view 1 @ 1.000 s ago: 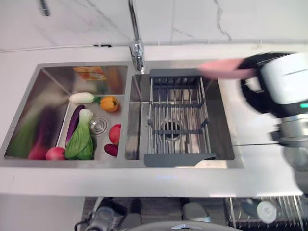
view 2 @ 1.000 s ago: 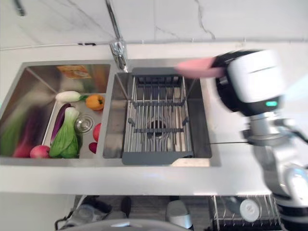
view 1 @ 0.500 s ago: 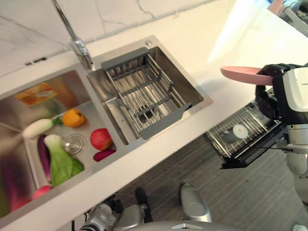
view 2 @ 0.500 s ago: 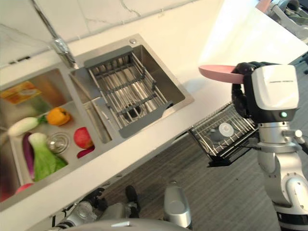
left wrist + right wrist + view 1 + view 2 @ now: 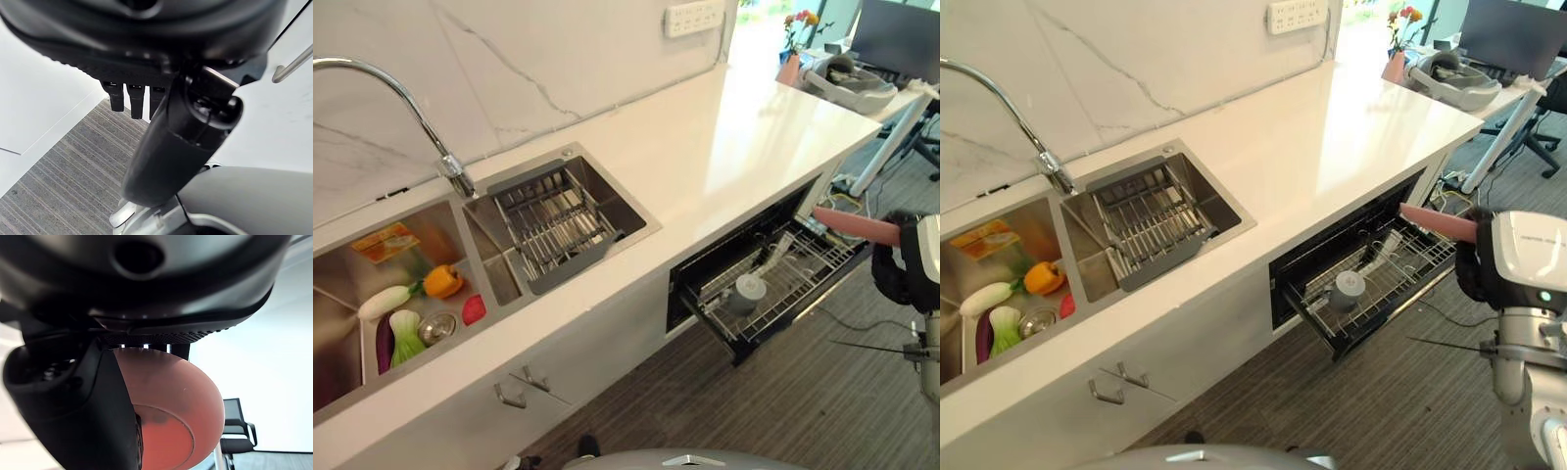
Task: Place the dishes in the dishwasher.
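A pink plate (image 5: pixel 1438 223) is held tilted in my right hand (image 5: pixel 1474 269), just to the right of the open dishwasher (image 5: pixel 1332 259). In the right wrist view the plate (image 5: pixel 171 416) is pinched between the thumb (image 5: pixel 78 406) and the fingers. The dishwasher's wire rack (image 5: pixel 783 279) is pulled out over the floor, and a grey cup (image 5: pixel 745 292) stands upside down in it. My left hand (image 5: pixel 146 44) hangs over the floor by the cabinet, fingers (image 5: pixel 132 100) straight and holding nothing.
The white counter (image 5: pixel 734 127) runs above the dishwasher. A double sink lies to the left, with a grey wire drainer (image 5: pixel 553 223) in one basin and vegetables (image 5: pixel 411 313) in the other. A desk and chair legs (image 5: pixel 1518 117) stand at the far right.
The view has swung from the sink to the dishwasher. My right hand has carried the pink plate across to beside the pulled-out rack.
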{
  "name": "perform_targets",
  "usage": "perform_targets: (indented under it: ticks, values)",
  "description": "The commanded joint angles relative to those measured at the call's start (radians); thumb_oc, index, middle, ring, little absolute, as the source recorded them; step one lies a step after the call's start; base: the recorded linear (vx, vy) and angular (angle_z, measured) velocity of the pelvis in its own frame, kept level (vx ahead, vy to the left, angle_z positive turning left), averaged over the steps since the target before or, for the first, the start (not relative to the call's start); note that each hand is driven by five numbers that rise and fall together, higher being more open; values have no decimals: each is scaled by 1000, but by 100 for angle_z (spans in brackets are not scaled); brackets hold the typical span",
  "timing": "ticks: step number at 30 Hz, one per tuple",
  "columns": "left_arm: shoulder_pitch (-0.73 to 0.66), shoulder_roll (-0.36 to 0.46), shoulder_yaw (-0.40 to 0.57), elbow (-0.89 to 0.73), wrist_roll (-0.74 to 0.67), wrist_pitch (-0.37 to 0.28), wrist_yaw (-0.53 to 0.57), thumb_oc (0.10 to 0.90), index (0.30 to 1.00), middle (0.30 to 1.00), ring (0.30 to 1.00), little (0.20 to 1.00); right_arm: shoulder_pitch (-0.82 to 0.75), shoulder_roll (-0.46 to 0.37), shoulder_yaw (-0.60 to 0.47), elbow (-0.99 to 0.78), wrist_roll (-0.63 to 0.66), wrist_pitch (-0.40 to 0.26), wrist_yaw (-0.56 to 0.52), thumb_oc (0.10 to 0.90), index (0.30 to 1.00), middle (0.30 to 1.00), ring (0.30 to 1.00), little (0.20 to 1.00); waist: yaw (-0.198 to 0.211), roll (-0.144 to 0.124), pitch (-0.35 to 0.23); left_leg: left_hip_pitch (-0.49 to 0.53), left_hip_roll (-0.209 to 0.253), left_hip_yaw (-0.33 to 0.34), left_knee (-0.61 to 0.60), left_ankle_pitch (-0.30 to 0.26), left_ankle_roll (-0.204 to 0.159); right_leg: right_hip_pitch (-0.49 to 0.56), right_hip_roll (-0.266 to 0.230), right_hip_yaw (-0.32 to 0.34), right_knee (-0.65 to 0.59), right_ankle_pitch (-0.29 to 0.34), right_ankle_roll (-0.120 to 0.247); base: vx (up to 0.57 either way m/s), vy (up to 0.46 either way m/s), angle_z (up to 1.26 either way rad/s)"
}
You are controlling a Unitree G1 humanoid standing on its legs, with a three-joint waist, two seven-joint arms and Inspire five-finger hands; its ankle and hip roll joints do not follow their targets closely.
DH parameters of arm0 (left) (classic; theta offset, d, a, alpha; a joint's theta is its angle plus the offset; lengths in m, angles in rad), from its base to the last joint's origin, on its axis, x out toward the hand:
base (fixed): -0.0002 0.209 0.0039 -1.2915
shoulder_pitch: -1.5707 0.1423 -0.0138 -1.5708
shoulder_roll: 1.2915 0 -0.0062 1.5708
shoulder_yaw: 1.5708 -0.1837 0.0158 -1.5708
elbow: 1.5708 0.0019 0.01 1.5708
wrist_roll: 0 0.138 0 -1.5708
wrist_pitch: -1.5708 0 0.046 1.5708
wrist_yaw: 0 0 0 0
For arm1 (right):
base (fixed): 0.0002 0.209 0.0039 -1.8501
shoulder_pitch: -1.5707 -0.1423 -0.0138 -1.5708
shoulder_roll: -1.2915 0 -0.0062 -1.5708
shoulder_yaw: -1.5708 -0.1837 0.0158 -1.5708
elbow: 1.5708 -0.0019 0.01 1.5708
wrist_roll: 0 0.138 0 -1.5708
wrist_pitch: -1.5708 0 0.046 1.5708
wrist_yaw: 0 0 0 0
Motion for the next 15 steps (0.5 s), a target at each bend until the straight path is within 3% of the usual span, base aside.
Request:
perform_targets:
  ticks: [1,4,5,9,15]
  values:
    - [-156,35,-17,46,-26,-30,14,800,900,900,900,900,-131,-75,-87,-108,-34,-7,-104,400,300,300,300,300,37,-27,59,102,10,7,10,-101,-28,-25,-30,-42,21,-18,90,-82,-20,21]
    - [-158,38,-35,49,-34,-35,8,800,900,900,900,900,-177,-135,-35,-27,-44,4,-102,400,300,300,300,300,39,9,97,95,9,-2,10,-91,-35,-25,-41,-68,31,-18,82,-79,12,12]
    - [-158,38,-35,49,-34,-35,8,800,900,900,900,900,-177,-135,-35,-27,-44,4,-102,400,300,300,300,300,39,9,97,95,9,-2,10,-91,-35,-25,-41,-68,31,-18,82,-117,34,10]
    - [-166,32,-81,45,-36,-44,4,800,900,900,900,900,-267,-217,32,86,-60,29,-122,400,300,300,300,300,34,63,156,86,5,-12,10,-80,-45,-39,-53,-97,56,-20,82,-108,52,21]
    - [-164,34,-116,59,-37,-46,2,800,900,900,900,900,-375,-301,151,256,-82,57,-118,400,300,300,300,300,34,117,188,90,-5,-21,10,-75,-51,-28,-69,-122,63,-26,85,-3,41,14]
